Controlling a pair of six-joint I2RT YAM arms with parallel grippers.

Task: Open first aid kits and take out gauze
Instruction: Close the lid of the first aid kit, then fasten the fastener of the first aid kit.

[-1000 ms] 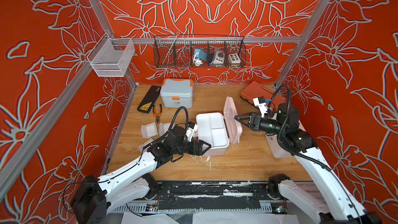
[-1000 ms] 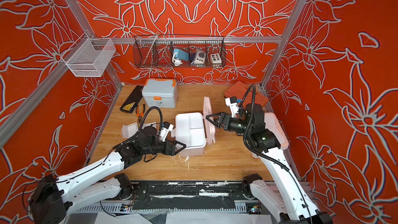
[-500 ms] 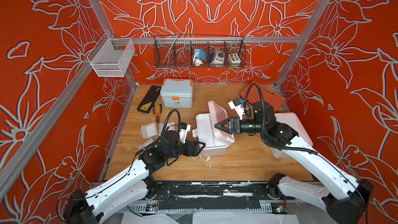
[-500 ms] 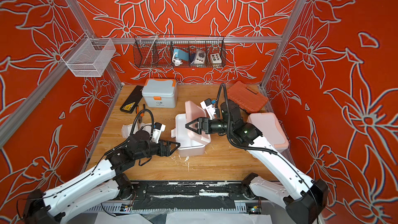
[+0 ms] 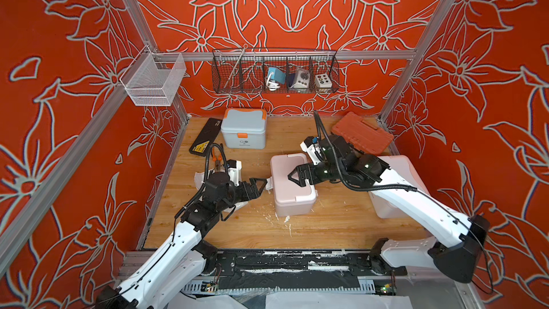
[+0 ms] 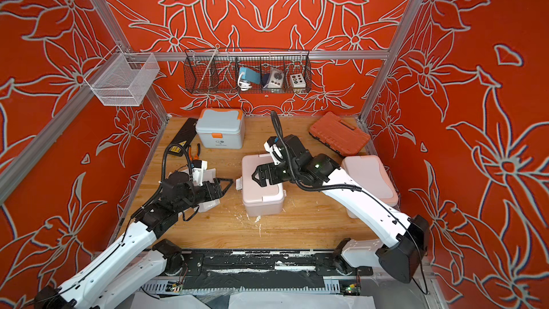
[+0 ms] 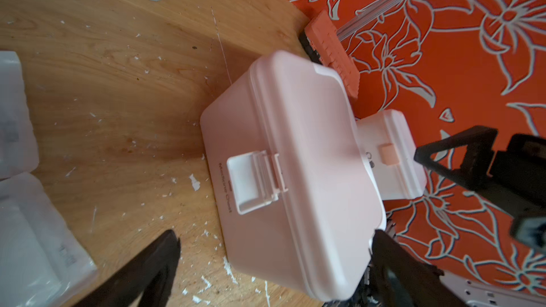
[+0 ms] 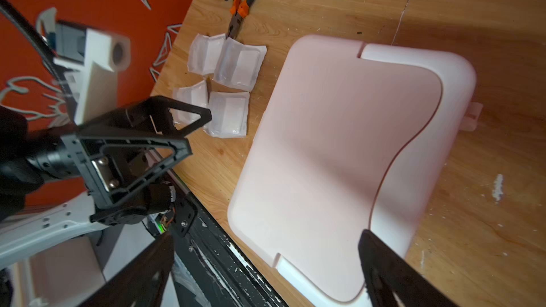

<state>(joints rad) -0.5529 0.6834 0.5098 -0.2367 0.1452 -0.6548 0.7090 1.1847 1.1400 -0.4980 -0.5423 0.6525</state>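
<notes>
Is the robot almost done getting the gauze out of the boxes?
Partly. Done: four gauze packets lie on the table beside the pliers. In hand: nothing; the right end effector is open over the pink kit, whose lid is closed, and the left end effector is open by its latch. Left: the blue-grey kit and the white kit look shut, so they may need opening.
</notes>
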